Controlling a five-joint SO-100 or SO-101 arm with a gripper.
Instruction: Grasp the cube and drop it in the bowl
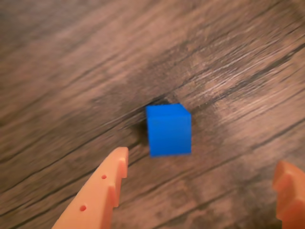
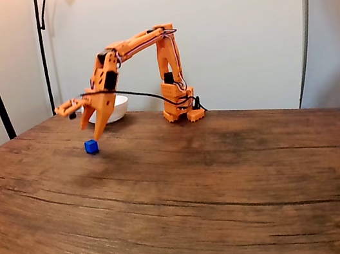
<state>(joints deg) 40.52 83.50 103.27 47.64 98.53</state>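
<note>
So the gripper (image 1: pixel 200 164) has its jaws spread wide and empty, with the cube (image 1: pixel 168 129) sitting on the wooden worktop (image 2: pixel 231 182) just ahead of the tips and roughly centred between them, and the bowl (image 2: pixel 114 107) behind the arm.
</note>
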